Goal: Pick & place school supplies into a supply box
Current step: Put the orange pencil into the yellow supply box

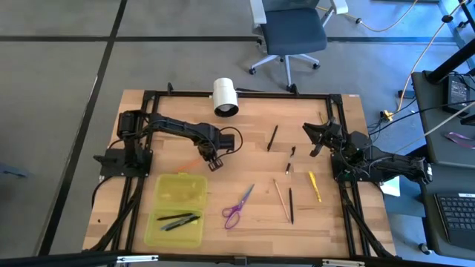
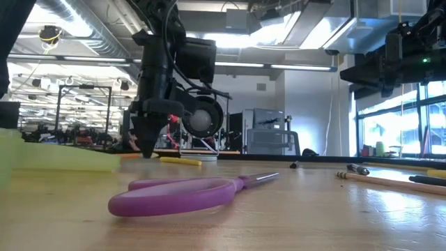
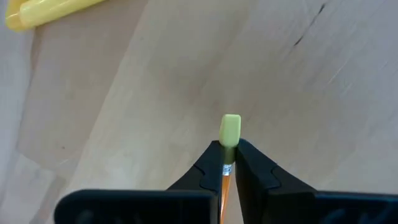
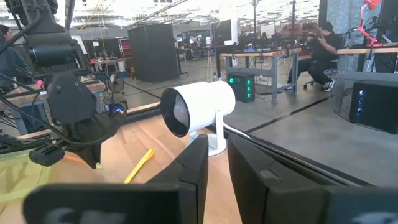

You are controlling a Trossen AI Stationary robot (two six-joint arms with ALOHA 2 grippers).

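My left gripper [image 1: 214, 161] points down at the table just beyond the supply box [image 1: 178, 209] and is shut on an orange pencil [image 3: 225, 177]. The yellow-green box lies open, with a few pens [image 1: 178, 220] in its near half. On the bare wood lie the purple scissors [image 1: 237, 207], a tan pencil [image 1: 282, 199], black pens [image 1: 291, 205] [image 1: 273, 137], a yellow pen [image 1: 315, 185] and another yellow pen [image 2: 180, 160] near the left gripper. My right gripper [image 1: 315, 139] hovers by the table's right side, fingers slightly apart, holding nothing. My left gripper pinches the orange pencil between its two fingers just behind the yellow-green eraser [image 3: 230, 129], which sticks out past the fingertips [image 3: 211, 155]. The fingers come from above, pointing down, close over the table [image 2: 146, 152]. The shaft runs back between the fingers and is mostly hidden.
A white cylinder [image 1: 225, 97] stands at the table's far edge. A pen with dark ends and a pale middle lies mid-table. Black frame rails [image 1: 245, 93] run round the table. Bare wood shows between the box and the scissors.
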